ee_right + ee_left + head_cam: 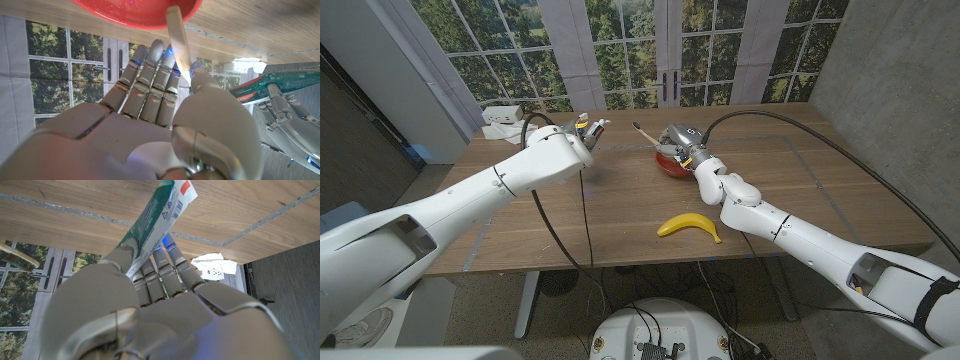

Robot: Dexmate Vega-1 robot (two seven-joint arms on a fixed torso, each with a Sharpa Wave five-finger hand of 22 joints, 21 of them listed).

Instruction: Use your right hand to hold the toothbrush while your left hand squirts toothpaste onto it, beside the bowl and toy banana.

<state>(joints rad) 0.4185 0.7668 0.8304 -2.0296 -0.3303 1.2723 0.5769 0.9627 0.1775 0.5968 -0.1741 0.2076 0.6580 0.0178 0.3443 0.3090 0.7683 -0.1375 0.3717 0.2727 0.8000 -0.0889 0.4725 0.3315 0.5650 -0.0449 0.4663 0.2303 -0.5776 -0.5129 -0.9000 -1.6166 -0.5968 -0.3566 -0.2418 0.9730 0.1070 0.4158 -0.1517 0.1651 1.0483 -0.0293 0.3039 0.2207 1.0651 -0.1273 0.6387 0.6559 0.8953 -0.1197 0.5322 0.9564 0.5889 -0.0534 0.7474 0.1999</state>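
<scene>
We see our right hand (686,146) gripping the wooden toothbrush (645,135) just above the red bowl (670,165), while our left hand (582,136) holds the toothpaste tube (156,217) nearby. The toy banana (689,226) lies on the desk (620,215).

Banana (689,227) before bowl (670,162) — toothpaste (588,127) left.

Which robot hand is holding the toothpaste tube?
The left robot hand holds the toothpaste tube; the right robot hand holds the toothbrush.
</scene>
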